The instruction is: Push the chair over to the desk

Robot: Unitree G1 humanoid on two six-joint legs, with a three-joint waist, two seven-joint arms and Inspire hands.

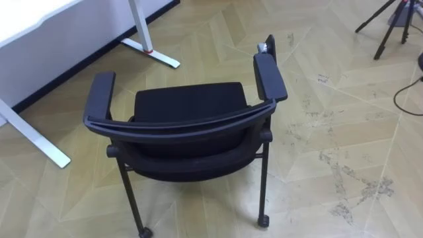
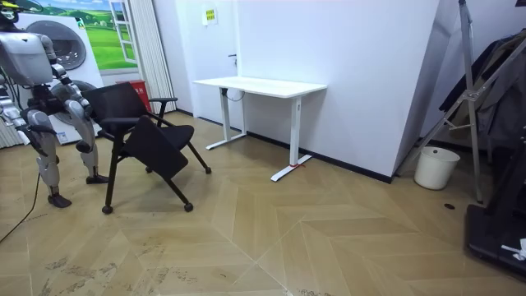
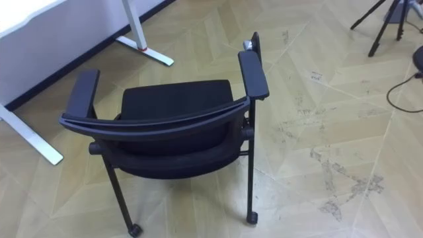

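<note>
Well, in the left eye view I look down on the black chair (image 1: pixel 188 109) from behind. Its curved backrest (image 1: pixel 185 129) is nearest me, with the seat beyond it, an armrest (image 1: pixel 100 96) on the left and another (image 1: pixel 269 76) on the right. The two rear legs end in small casters (image 1: pixel 262 221) on the wooden floor (image 1: pixel 330 79), which is scuffed to the right of the chair. The chair is to the right of a white desk (image 1: pixel 39 26) at the upper left. One desk foot (image 1: pixel 151 53) lies just past the left armrest, and the other foot (image 1: pixel 36 142) is near the chair's left side. A dark tripod (image 1: pixel 390 23) stands well apart at the upper right. In the room view, the robot stands at the left edge, directly behind the chair (image 2: pixel 140 123) and close to its backrest. The chair stands on the open floor, well apart from the desk (image 2: pixel 259 85), which is against the white wall further to the room view's right. A white bucket (image 2: pixel 436 167) sits by the wall at the far right. The robot is small there, and I cannot tell whether the left hand or the right hand is apart or together, but neither is clamped on the chair. In the right eye view the chair (image 3: pixel 175 106) appears the same way, with the desk foot (image 3: pixel 145 51) beyond it.
</note>
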